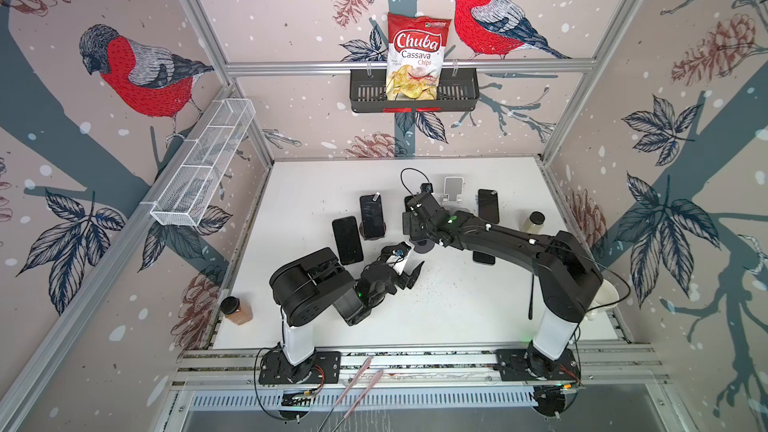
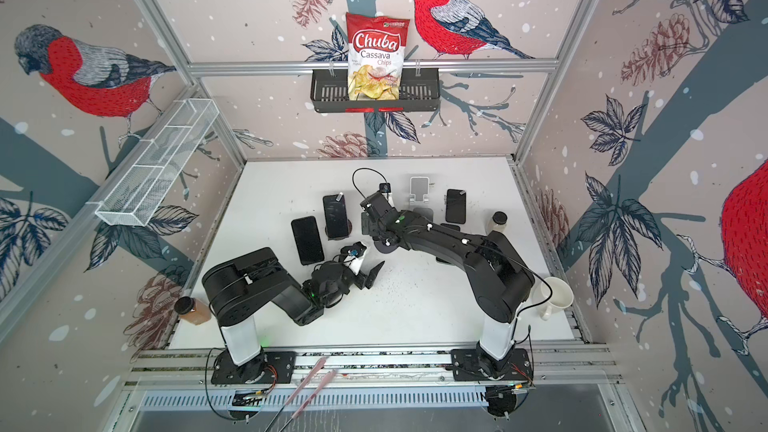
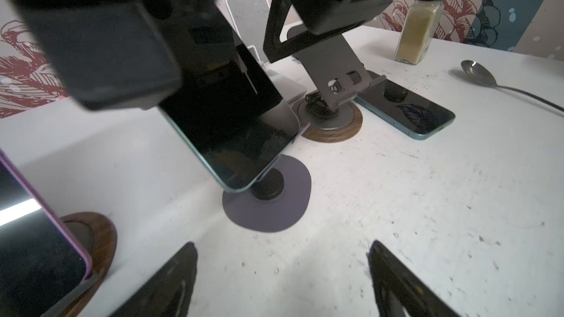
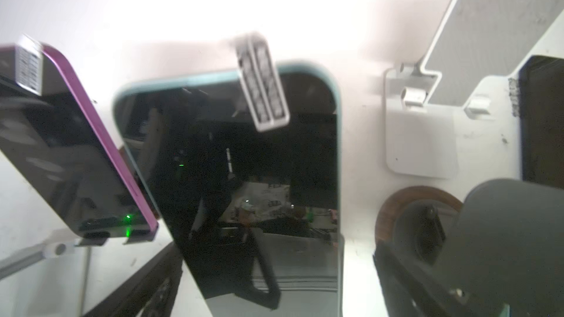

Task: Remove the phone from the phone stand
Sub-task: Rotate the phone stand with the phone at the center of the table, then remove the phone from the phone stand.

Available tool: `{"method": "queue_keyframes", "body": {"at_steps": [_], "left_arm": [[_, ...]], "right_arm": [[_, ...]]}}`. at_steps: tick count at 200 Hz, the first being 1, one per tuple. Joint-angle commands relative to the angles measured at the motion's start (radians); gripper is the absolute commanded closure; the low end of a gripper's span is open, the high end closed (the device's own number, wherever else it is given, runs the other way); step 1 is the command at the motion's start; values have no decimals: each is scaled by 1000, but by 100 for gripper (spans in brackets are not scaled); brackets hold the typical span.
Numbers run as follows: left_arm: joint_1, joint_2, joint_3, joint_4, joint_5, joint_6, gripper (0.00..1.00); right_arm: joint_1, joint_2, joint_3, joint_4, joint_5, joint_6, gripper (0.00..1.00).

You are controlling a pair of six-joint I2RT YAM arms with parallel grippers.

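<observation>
A teal-edged phone [image 4: 244,163] with a dark screen and a label tag leans on a phone stand whose round dark purple base [image 3: 274,208] rests on the white table. My right gripper [image 4: 274,269] is open around the phone's lower part. One finger [image 4: 146,279] stands apart from one edge and the other finger [image 4: 403,285] apart from the other edge. In both top views the right gripper [image 1: 409,222] covers the phone, and only the base [image 2: 384,248] shows. My left gripper [image 3: 282,269] is open and empty over bare table, just in front of that base.
A purple phone [image 1: 371,216] sits on a wood-based stand. Other phones lie flat [image 1: 348,240], [image 1: 487,205], [image 3: 409,111]. An empty white stand [image 1: 452,189] and an empty grey stand [image 3: 332,99] are close by. A spice jar [image 1: 534,222], a spoon [image 3: 488,80], a mug [image 2: 555,297] and an orange jar [image 1: 237,309] ring the area.
</observation>
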Motion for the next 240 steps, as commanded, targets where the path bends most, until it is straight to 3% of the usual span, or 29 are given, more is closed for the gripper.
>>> {"method": "queue_keyframes", "body": {"at_steps": [1,145,240], "left_arm": [[-2,15,40,-18,-28,-49,14],[-2,102,67,234,-125,-97,13],[-2,88,7,238,-109,-102,13]], "right_arm": [[-7,-5,23,21,1,-12,0],[-31,14,73,13,-31,-41,12],[-7,29,76,0,-24,-31,8]]}}
